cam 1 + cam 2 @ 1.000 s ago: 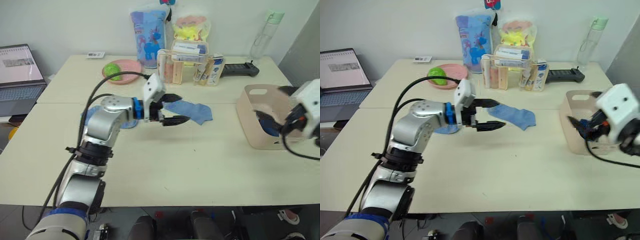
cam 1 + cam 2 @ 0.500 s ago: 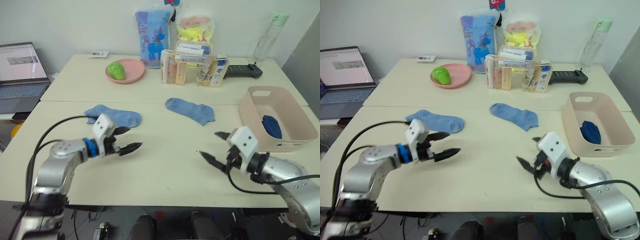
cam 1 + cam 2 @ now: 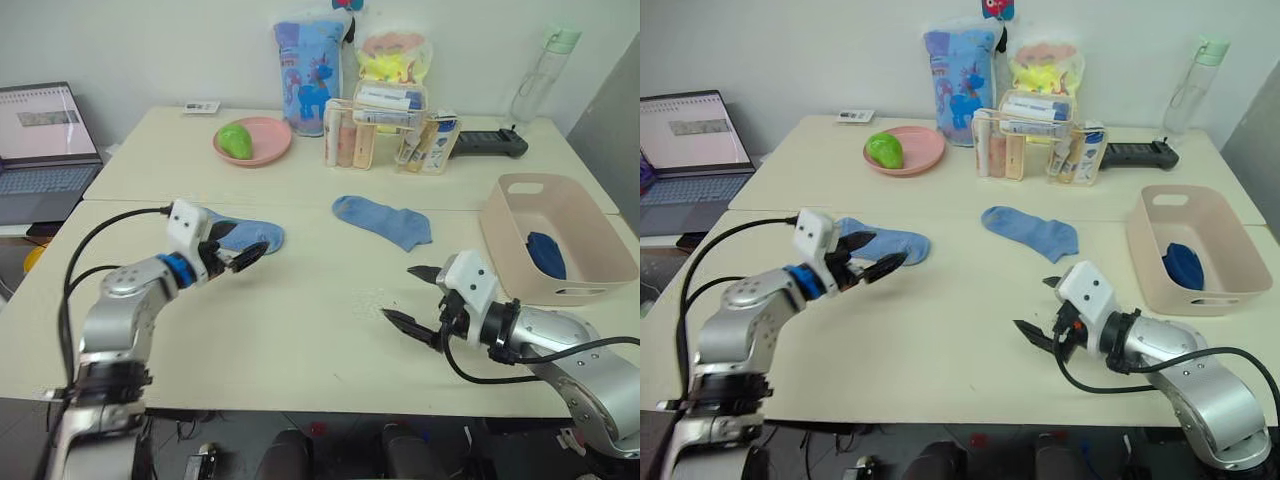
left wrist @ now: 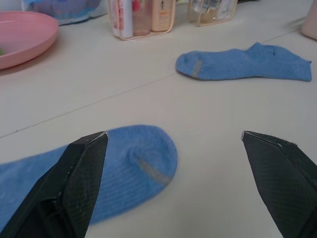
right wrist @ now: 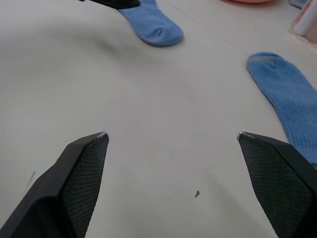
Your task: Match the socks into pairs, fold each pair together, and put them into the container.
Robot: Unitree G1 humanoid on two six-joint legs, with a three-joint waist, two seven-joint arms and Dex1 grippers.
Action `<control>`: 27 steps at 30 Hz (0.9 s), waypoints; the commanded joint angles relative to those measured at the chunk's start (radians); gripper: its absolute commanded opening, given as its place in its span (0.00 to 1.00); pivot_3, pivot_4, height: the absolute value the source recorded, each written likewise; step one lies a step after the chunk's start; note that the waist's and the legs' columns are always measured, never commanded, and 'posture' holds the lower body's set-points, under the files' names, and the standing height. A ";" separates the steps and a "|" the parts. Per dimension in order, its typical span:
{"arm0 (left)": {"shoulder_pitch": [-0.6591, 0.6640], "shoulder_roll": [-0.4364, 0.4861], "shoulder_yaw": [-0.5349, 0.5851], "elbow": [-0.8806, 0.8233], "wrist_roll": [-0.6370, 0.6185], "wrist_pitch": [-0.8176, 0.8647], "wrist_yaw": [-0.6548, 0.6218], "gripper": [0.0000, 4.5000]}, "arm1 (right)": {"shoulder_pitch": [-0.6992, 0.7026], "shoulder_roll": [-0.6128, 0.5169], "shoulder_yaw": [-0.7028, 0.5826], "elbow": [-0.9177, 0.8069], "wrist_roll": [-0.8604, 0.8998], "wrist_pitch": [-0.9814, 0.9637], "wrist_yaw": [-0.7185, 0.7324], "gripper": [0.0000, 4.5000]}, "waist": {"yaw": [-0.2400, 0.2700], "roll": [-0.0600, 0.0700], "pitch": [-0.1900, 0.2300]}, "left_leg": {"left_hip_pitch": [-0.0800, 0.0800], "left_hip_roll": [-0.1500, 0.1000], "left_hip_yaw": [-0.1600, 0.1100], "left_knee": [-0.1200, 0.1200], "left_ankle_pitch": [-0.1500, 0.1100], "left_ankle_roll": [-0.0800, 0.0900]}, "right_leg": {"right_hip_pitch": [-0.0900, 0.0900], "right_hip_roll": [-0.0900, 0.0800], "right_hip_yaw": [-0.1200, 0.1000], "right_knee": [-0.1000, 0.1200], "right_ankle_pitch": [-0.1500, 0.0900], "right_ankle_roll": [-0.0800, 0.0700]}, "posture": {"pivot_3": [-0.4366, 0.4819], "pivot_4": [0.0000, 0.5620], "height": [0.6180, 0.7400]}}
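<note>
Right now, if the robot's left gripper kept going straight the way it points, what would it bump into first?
Probably the light blue fabric sock just ahead of the open left gripper; its toe end lies low between the black fingers. Depth is unclear, so it might pass over it toward the second light blue sock.

Bare table (image 3: pixel 300 320) between both arms — organiser (image 3: pixel 390 140) and plate (image 3: pixel 252 142) crowd the back.

Two head eyes look down over the whole surface (image 3: pixel 320 330). Both wrist cameras sit low, sharing the blue socks (image 4: pixel 242 62).
</note>
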 commanded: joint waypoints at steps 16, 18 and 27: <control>-0.236 -0.127 -0.106 0.490 0.191 -0.117 0.195 0.51 | -0.018 -0.024 0.039 -0.052 0.027 -0.014 -0.022 1.00 | 0.001 0.000 0.000 | 0.000 0.000 0.000 0.001 0.000 0.000 | 0.000 0.001 -0.001 0.002 0.000 0.000 | 0.48 0.27 0.69; -0.233 -0.133 -0.098 0.478 0.183 -0.100 0.197 0.38 | -0.018 -0.024 0.040 -0.050 0.026 -0.017 -0.023 1.00 | 0.001 0.000 0.000 | 0.000 0.000 0.000 0.001 0.000 0.000 | 0.000 0.001 -0.001 0.002 0.000 0.000 | 0.48 0.27 0.69; -0.174 -0.229 -0.053 0.051 0.026 0.269 0.256 0.01 | -0.004 -0.041 0.033 -0.046 0.022 -0.029 -0.023 1.00 | 0.002 -0.001 0.000 | -0.001 0.000 -0.001 0.002 0.001 -0.001 | 0.000 0.000 0.001 0.001 0.000 0.000 | 0.48 0.27 0.69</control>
